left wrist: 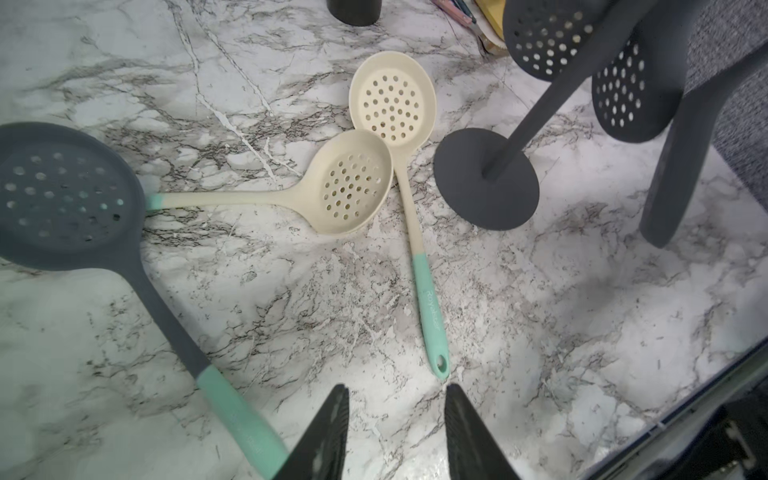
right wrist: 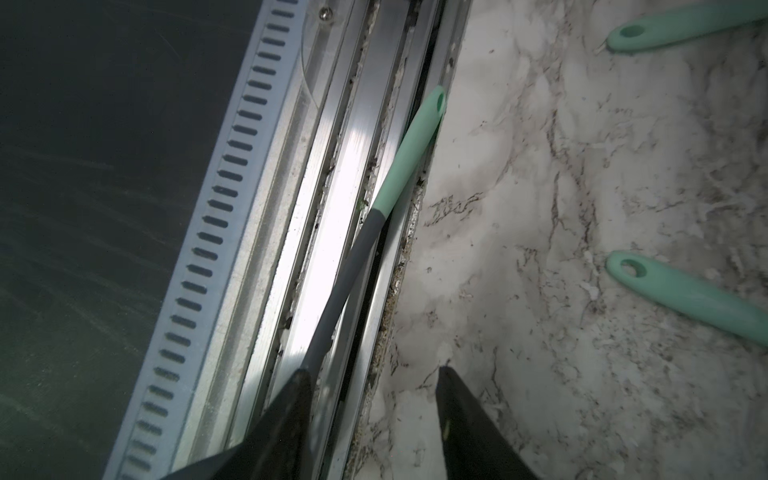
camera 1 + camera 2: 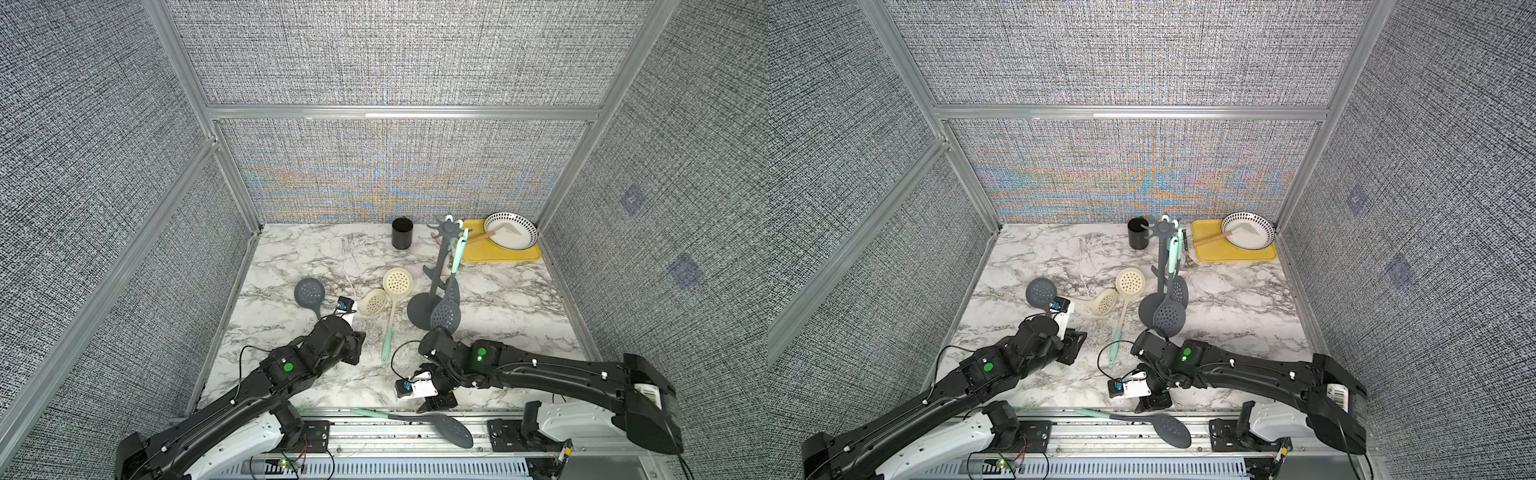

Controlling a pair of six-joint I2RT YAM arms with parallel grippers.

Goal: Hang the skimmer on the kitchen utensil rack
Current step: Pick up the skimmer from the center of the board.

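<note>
Two hung skimmers (image 3: 445,316) dangle off the kitchen utensil rack (image 3: 415,309), 3 o'clock of table (image 3: 519,299) ctr. Loose grey skimmer (image 3: 309,291) at 9, cream skimmers (image 3: 397,281) mid, rail skimmer (image 3: 451,430) at 6. My left gripper (image 1: 395,390) & right gripper (image 2: 374,370): jaws apart, empty.

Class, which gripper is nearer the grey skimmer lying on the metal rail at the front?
Right. The right gripper is over the handle of that skimmer; the left gripper is farther back, over the table.

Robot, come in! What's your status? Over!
Left claw open, empty. Right claw open over grey mint-handled skimmer lying on metal rail. Dark grey utensil rack upright, two grey skimmers hung.
</note>
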